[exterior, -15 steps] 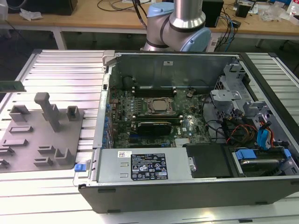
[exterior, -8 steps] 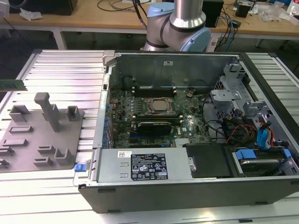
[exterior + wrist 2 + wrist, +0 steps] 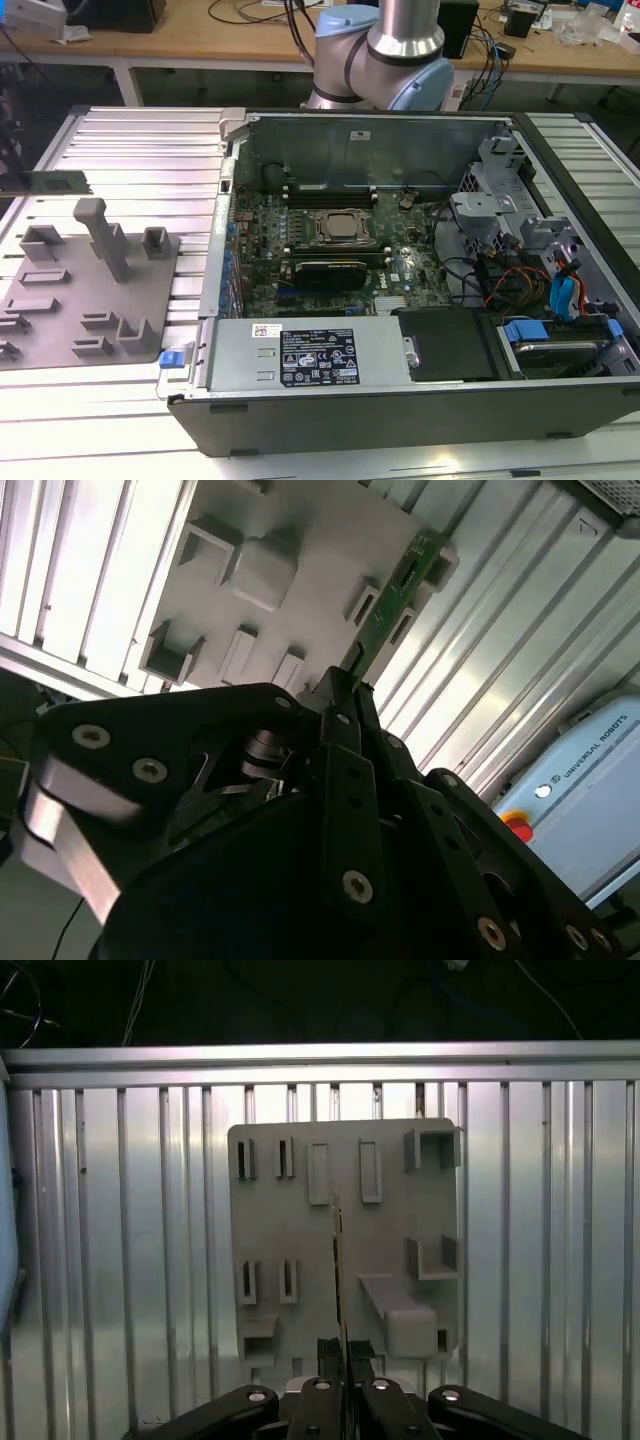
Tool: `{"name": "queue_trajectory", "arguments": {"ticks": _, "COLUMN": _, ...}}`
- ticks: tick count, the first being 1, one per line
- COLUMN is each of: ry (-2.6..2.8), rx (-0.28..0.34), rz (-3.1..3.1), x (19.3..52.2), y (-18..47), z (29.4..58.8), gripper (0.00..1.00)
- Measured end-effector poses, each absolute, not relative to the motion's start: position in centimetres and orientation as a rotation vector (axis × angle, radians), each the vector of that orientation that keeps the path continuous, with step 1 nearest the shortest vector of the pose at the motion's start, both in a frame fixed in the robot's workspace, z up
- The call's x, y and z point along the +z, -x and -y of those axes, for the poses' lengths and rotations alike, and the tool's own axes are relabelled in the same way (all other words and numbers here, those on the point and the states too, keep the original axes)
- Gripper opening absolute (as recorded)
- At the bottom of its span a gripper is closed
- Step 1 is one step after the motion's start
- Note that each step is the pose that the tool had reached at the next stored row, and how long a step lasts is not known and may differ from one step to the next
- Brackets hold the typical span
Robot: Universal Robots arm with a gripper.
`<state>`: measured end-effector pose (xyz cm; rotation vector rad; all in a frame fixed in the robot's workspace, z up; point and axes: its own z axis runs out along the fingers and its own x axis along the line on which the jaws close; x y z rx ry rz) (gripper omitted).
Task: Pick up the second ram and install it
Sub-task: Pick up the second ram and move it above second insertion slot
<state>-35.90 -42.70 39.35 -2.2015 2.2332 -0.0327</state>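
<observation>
The second ram (image 3: 396, 598) is a thin green stick, and my gripper (image 3: 342, 688) is shut on the middle of it. In the first wrist view the ram (image 3: 338, 1260) shows edge-on, rising from the closed fingertips (image 3: 330, 1352) above the grey holder plate (image 3: 290, 1210). The exterior view has the ram (image 3: 56, 183) hanging level above the holder plate (image 3: 60, 300), at that view's far left. It is well apart from the open computer case (image 3: 230, 330), where the motherboard's memory slots (image 3: 330, 188) lie beside the square processor socket (image 3: 340, 226).
The holder plate carries several raised grey blocks and slots, one tall post (image 3: 100, 235) among them. Ribbed metal table (image 3: 130, 150) lies under everything. Inside the case are a black block (image 3: 322, 273), a power supply (image 3: 310, 355) and loose cables (image 3: 520, 280). The arm's base (image 3: 385, 50) stands behind the case.
</observation>
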Motion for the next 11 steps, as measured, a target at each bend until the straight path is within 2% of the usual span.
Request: {"name": "queue_trajectory", "arguments": {"ticks": 11, "ry": 2.204, "rx": -0.027, "rz": -2.236, "x": 39.4, "y": 28.9, "z": 42.7, "gripper": 0.14}}
